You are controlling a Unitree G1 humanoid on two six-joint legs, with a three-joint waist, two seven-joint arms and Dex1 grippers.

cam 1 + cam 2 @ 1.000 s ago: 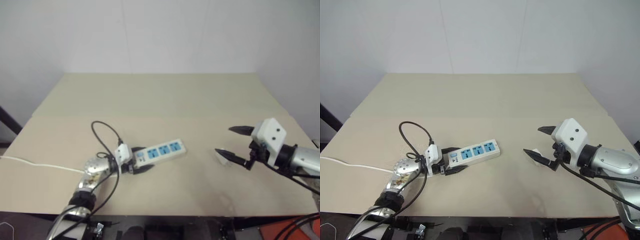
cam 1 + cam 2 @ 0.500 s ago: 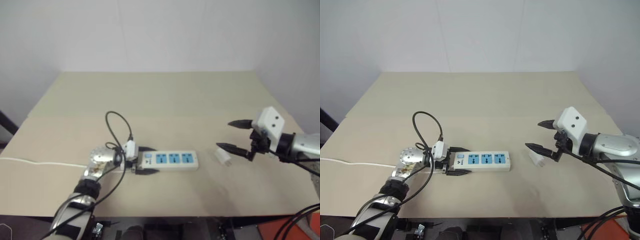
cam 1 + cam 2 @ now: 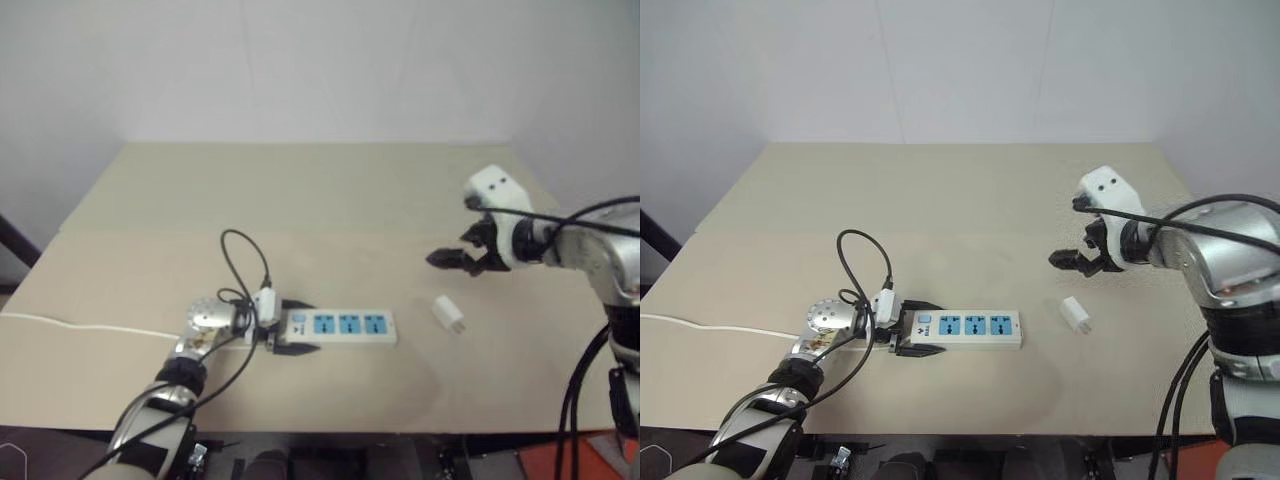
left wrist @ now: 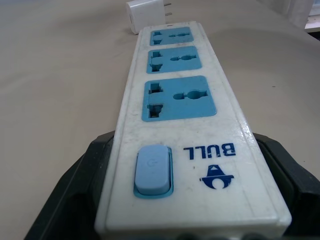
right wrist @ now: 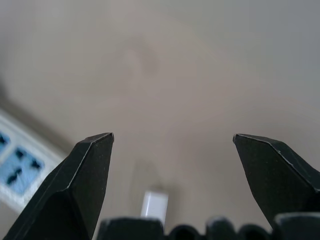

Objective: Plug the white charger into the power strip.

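Left tool (image 3: 925,334) clamps the power strip (image 3: 965,329) at its switch end; right tool (image 3: 1068,231) spread above the white charger (image 3: 1075,314).

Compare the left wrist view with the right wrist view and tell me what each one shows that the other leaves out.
Left wrist view alone: the strip's blue switch, the printed BULL logo, and the left gripper shut on the switch end of the power strip.

Right wrist view alone: the right gripper, open and holding nothing, above the table.

Both: the white charger lying free on the table, and the strip's blue sockets.
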